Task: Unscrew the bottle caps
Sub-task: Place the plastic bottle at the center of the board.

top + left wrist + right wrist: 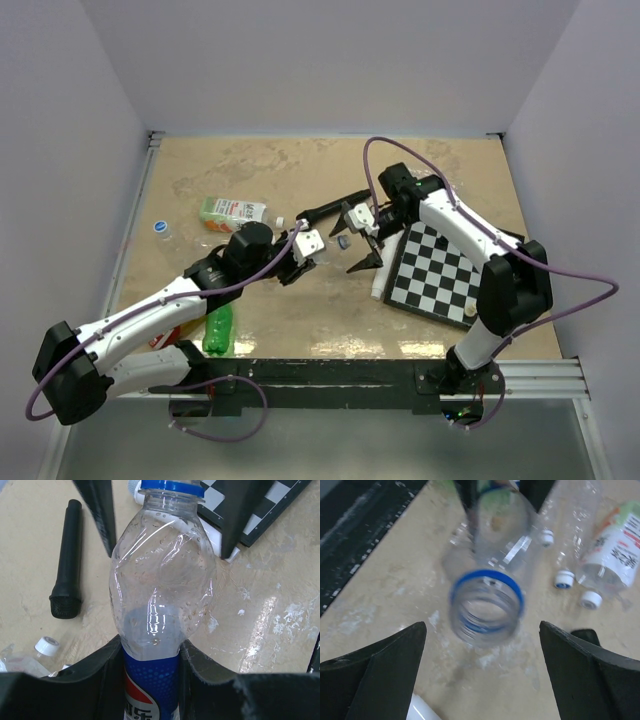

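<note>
My left gripper (pixel 150 680) is shut on the blue Pepsi label of a clear crinkled bottle (pixel 162 580) and holds it off the table, pointing at the right arm. The bottle's mouth (pixel 487 607) is bare, with only a blue ring around the neck. My right gripper (pixel 482 625) stands open right in front of that mouth, a finger on each side, touching nothing. In the top view the left gripper (pixel 305 250) and right gripper (pixel 352 240) face each other at mid-table. White bottle caps (pixel 591 599) sit on other clear bottles (pixel 575 525).
A chessboard (pixel 435 270) lies under the right arm, with a white microphone (pixel 380 283) at its left edge. A black microphone (pixel 66 560) lies beyond the grippers. A white-and-green labelled bottle, a blue cap (pixel 158 226) and a green bottle (pixel 218 330) are on the left.
</note>
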